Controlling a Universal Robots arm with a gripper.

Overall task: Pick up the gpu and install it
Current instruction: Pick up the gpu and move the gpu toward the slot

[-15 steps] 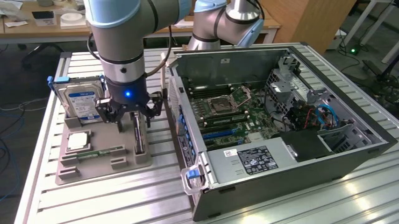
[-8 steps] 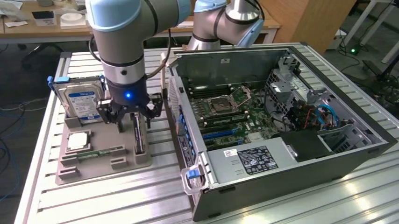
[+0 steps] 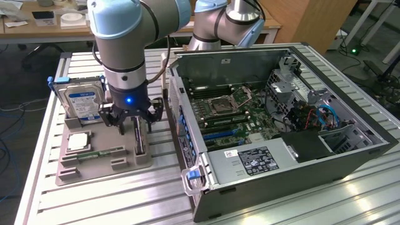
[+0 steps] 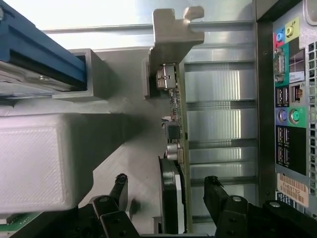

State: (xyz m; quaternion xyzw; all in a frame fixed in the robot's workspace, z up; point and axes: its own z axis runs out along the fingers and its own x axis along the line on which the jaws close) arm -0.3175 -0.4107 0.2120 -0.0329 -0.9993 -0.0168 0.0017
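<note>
Bright, even room light fills the exterior view. The ribbed metal bench (image 3: 93, 197) gleams, with a washed-out patch of glare on the far side of the computer case (image 3: 250, 164) from the hand (image 3: 132, 123). A small blue lamp (image 3: 129, 100) glows just above the hand, and the shadows below it are short and soft. In the wrist view the bench slats ahead of the hand burn almost white, while the white block (image 4: 34, 158) beside it looks soft and throws a dim grey shadow.
</note>
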